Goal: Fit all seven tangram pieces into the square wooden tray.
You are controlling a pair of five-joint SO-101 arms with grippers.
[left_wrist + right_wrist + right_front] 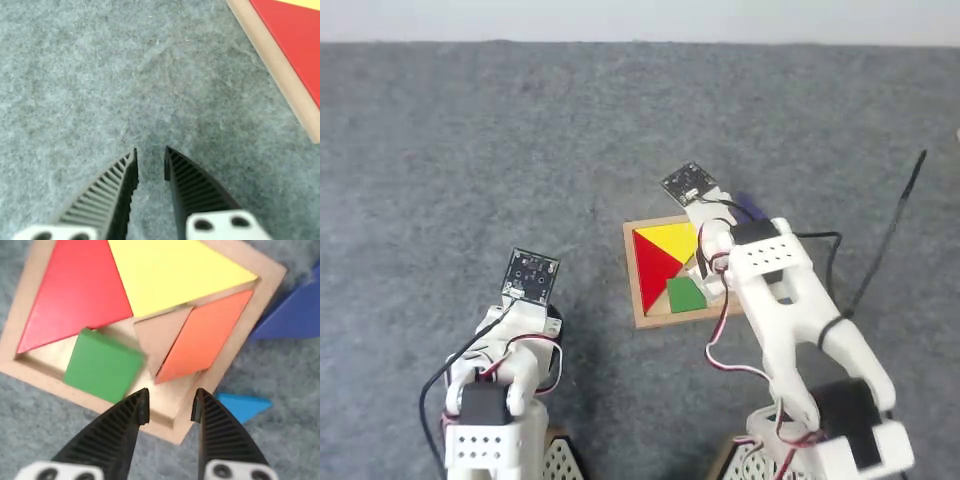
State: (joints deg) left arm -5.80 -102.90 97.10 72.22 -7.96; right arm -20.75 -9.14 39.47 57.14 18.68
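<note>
Grey carpet (470, 150) under both arms. Left gripper (150, 160) over carpet, jaws slightly apart, empty. Right gripper (170, 404) over near corner of square wooden tray (40, 376), jaws apart, empty, so right arm nearer. Green wooden square (102, 365) just ahead of jaws, seems askew. Small light-blue triangle (242, 405) outside tray, beside one jaw. Farther: orange parallelogram (205, 337), large red triangle (75, 295) and large yellow triangle (175, 270) seated. Dark-blue triangle (295, 315) outside, cut off. Pale triangular patch: gap or piece, cannot tell.
</note>
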